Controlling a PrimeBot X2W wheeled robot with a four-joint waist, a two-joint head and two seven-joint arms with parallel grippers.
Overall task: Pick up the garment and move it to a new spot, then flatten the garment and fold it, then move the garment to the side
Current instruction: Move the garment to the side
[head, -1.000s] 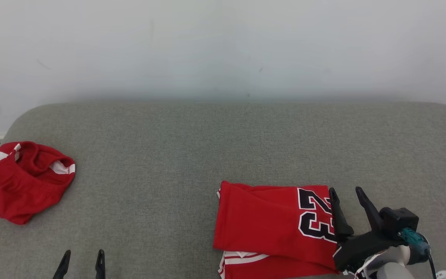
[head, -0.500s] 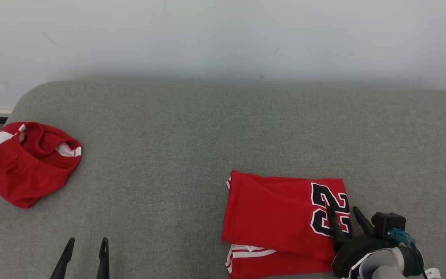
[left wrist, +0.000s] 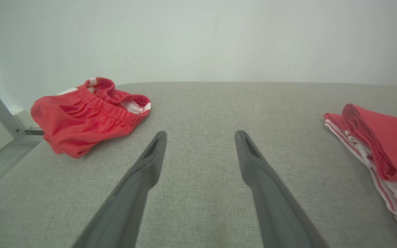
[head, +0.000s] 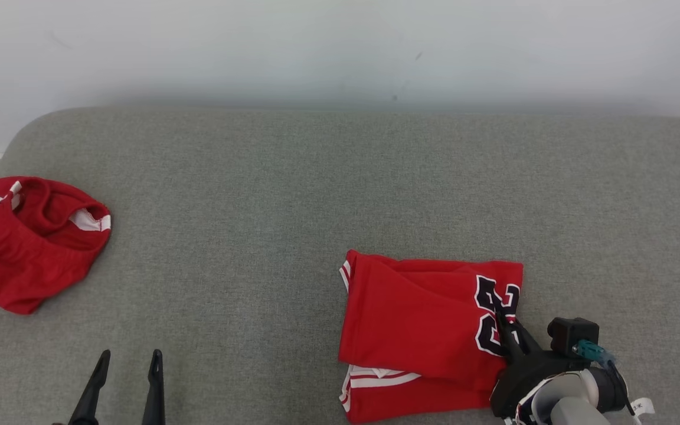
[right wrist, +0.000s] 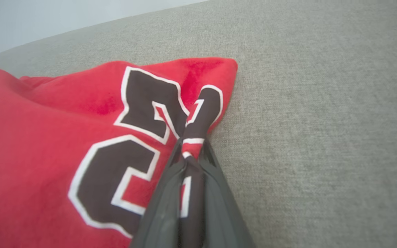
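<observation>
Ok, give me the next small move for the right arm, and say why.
Probably a slight lift of the pinched edge, to start drawing the garment sideways. The right gripper has its jaws shut on the right edge of the folded jersey, at the number. The jersey already lies folded in layers, and bare grey cushion lies to its right.

The red jersey [head: 417, 307], pinched in the right gripper's [head: 499, 313] matt dark plastic fingers [right wrist: 219, 199], is showing smooth, faintly sheened cloth; beside the pincer the grey cushion [head: 316, 195] is looking coarse, woven and matt.
</observation>
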